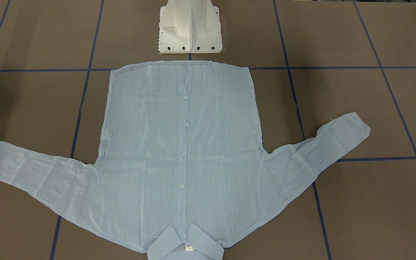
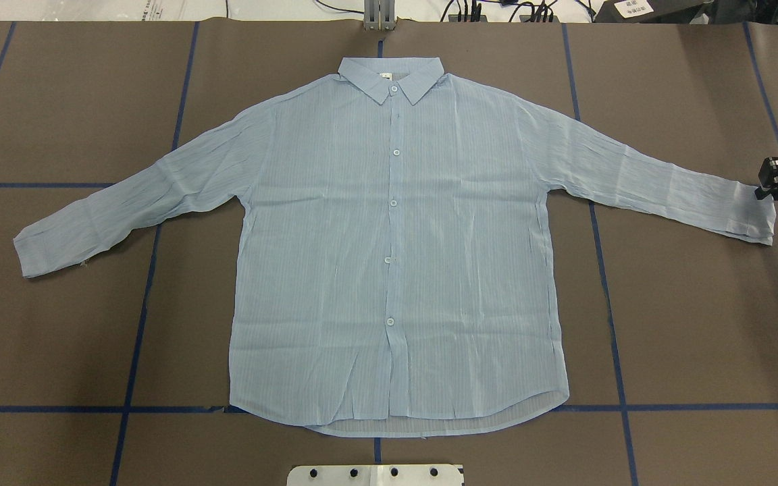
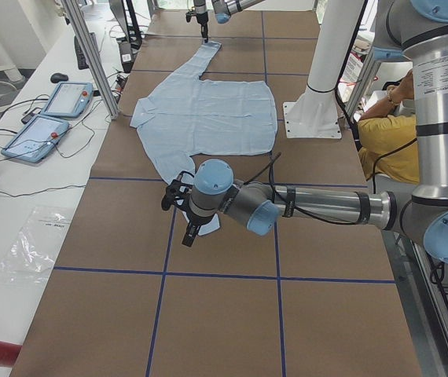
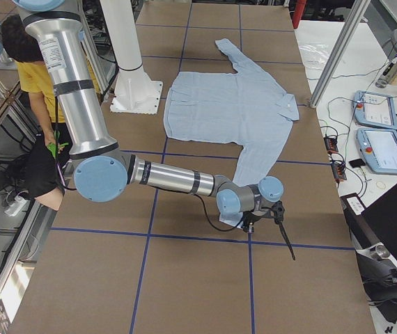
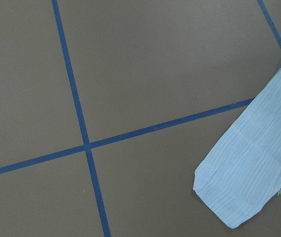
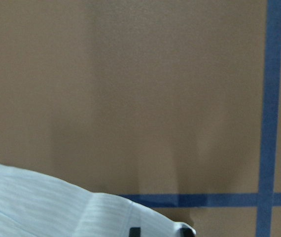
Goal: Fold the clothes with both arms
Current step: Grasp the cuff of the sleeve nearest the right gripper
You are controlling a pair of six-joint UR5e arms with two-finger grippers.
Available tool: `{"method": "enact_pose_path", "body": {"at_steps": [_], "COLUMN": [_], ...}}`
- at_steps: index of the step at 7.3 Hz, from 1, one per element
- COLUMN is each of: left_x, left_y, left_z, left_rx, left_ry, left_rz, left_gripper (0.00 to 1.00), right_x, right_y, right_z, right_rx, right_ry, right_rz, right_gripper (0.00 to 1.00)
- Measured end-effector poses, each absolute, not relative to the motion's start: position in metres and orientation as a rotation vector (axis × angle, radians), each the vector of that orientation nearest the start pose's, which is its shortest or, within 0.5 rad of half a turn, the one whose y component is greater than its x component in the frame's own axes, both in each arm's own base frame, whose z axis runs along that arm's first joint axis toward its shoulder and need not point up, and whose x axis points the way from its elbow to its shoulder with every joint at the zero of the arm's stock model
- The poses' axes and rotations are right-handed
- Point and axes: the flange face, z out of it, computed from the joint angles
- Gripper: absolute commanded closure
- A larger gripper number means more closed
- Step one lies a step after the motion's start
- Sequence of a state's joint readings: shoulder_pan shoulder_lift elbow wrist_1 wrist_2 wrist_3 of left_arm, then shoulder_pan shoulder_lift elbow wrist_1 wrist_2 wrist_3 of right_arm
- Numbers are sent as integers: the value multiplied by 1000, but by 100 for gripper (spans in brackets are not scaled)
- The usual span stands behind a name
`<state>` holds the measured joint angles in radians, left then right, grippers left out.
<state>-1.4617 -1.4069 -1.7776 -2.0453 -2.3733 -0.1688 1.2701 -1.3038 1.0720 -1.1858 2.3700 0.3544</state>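
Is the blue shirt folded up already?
No, the shirt lies spread out flat with both sleeves stretched wide and no part folded over.

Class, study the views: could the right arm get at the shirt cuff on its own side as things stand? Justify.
Probably yes. The right gripper hangs just by that cuff, which lies flat on the table with nothing visible between them.

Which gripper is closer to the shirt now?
Right. The right gripper is at one cuff of the shirt; the left gripper stands apart from the other cuff.
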Motion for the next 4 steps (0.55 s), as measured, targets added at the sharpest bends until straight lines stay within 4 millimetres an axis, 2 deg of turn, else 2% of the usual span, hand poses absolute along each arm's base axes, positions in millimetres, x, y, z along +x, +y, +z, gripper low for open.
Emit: {"method": "enact_pose_path", "body": {"at_steps": [1, 2, 3, 4], "left_x": [-13, -13, -13, -13], "left_y": [-447, -447, -447, -447], "left_z": [575, 575, 575, 576], "left_rx": [377, 377, 377, 376], "left_ry": [843, 843, 843, 843], "left_rz": [152, 153, 153, 153], "left_gripper": [0, 0, 0, 0], "right_x": [-119, -119, -119, -119], "right_y": [-594, -594, -594, -594], "right_z": [716, 715, 715, 715], "right_rx": [-119, -118, -117, -117], "right_ry": [-802, -802, -802, -801], "right_rz": [-11, -11, -11, -11], "right_gripper": [40, 42, 54, 61]}}
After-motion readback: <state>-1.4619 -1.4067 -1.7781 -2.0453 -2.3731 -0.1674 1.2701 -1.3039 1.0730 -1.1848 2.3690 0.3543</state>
